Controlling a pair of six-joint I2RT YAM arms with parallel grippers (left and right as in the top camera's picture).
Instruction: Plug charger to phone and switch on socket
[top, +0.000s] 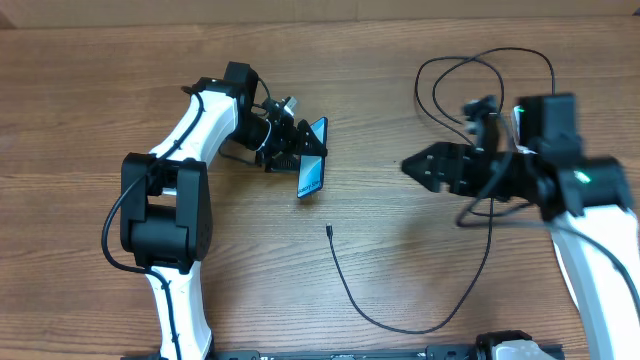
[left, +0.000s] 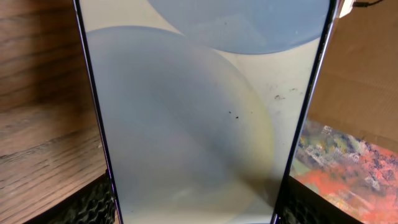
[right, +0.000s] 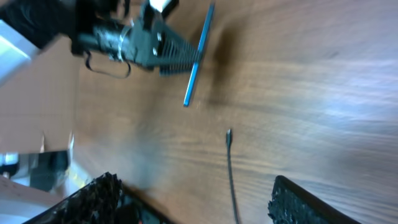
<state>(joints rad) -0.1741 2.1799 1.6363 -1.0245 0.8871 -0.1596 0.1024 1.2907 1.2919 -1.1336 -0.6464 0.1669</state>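
My left gripper (top: 288, 148) is shut on the phone (top: 312, 162) and holds it tilted on its edge above the table. In the left wrist view the phone's pale screen (left: 199, 106) fills the frame between the two fingers of the left gripper (left: 199, 214). The charger cable's connector tip (top: 329, 231) lies free on the table below the phone. The cable curves down and right, then up behind my right arm into loops (top: 480, 68). My right gripper (top: 418, 167) is open and empty, right of the phone. Its wrist view shows the tip (right: 229, 134), the phone edge-on (right: 198, 59) and the open right gripper (right: 199, 205). The socket and the plug are hidden.
The wooden table (top: 400, 270) runs across the whole view. The cable's loops lie at the back right, partly under my right arm (top: 560, 170). The left arm's base (top: 238, 353) stands at the left.
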